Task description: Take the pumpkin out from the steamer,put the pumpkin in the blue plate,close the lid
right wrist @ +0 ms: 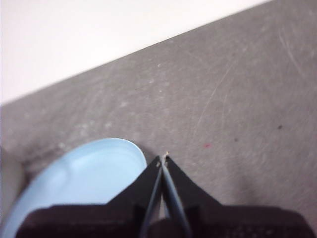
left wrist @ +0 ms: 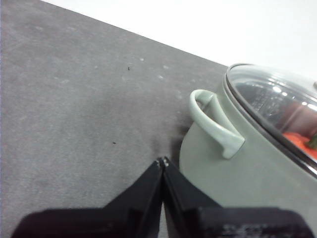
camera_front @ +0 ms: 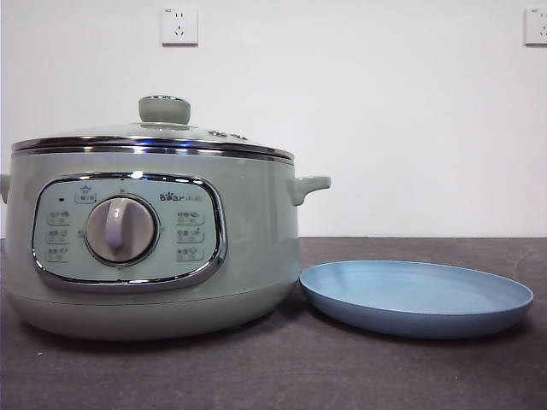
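The sage-green steamer stands at the left of the front view with the glass lid closed on it. In the left wrist view the steamer and its lid show, and the orange pumpkin with its green stem shows through the glass. The blue plate lies empty to the right of the steamer; it also shows in the right wrist view. My left gripper is shut and empty, beside the steamer's side handle. My right gripper is shut and empty, held back from the plate.
Dark grey table runs to a white wall with two sockets. Neither arm shows in the front view.
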Available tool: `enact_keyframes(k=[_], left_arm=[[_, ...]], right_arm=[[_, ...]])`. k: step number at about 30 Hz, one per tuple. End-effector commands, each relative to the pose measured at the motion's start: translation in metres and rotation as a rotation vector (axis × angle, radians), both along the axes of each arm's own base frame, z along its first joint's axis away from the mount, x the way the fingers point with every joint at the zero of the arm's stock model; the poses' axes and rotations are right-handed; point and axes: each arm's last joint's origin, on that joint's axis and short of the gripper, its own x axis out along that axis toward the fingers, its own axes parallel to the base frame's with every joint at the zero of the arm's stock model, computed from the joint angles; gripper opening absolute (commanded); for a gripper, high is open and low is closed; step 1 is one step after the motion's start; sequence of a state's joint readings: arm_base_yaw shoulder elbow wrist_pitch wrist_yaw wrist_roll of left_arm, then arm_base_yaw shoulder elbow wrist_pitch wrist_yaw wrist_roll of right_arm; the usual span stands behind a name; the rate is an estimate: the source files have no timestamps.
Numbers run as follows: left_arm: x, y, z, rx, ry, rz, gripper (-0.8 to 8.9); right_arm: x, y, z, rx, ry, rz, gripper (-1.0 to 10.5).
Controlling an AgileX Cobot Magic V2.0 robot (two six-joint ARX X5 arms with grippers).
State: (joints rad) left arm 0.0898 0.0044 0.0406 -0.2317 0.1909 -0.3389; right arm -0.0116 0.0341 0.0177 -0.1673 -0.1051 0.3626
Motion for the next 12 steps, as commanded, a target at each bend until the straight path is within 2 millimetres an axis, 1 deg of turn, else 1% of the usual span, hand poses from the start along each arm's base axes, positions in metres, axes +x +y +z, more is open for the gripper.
enact_keyframes(k=[1,4,6,9,12], left_arm=[[0.001,0.0,-0.003,-0.028,0.0,0.005,-0.05],[0.001,0.0,-0.002,-0.038,-0.003,-0.005,-0.06],[0.0,0.0,0.003,-0.046,-0.01,-0.01,-0.06],[-0.002,-0.001,0.016,-0.058,-0.023,-0.007,-0.06],[-0.003,-0.001,0.032,-0.057,-0.04,-0.008,-0.06]], right_arm=[[0.0,0.0,-0.004,0.136,0.033,-0.025,0.0],[0.0,0.001,-0.003,0.139,0.036,-0.005,-0.1],[-0.001,0.001,-0.001,0.14,0.047,-0.001,-0.1],[-0.003,0.001,0.008,0.14,0.06,-0.002,-0.1],[-0.005,0.001,0.023,0.14,0.052,-0.001,-0.1]])
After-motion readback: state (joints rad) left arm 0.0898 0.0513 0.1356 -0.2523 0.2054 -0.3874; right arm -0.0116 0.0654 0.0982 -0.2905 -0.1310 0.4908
